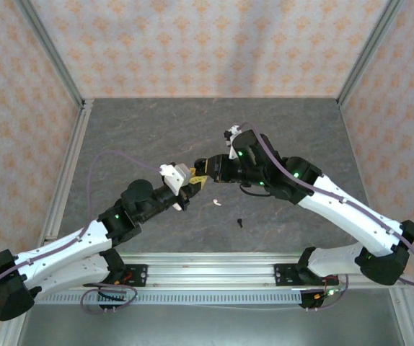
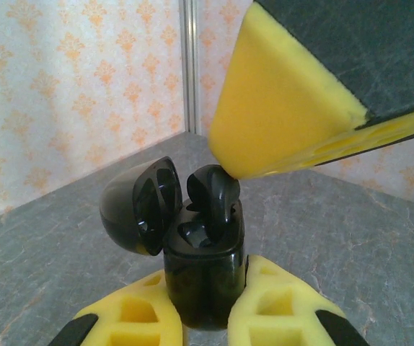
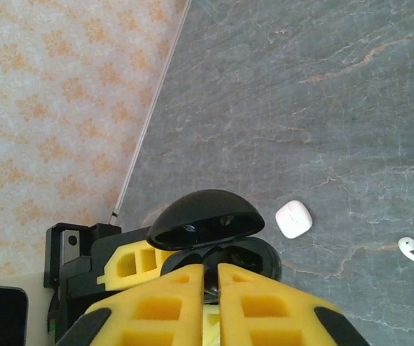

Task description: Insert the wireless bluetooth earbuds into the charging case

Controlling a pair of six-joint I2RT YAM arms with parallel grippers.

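Observation:
A black charging case (image 2: 201,288) stands upright with its lid (image 2: 131,209) swung open, and my left gripper (image 2: 207,277) is shut on its body. A black earbud (image 2: 214,191) stands partly in one well of the case. My right gripper (image 3: 211,272) is slightly open above that earbud, and one of its yellow fingers (image 2: 279,108) rests at the bud's top. From overhead, both grippers meet mid-table (image 1: 195,184). A white earbud (image 1: 216,202) and another black earbud (image 1: 241,222) lie loose on the table in front of them.
A closed white case (image 3: 293,219) lies on the grey table (image 3: 322,86), with the white earbud (image 3: 411,249) near it. Patterned walls (image 1: 207,43) and metal rails enclose the table on three sides.

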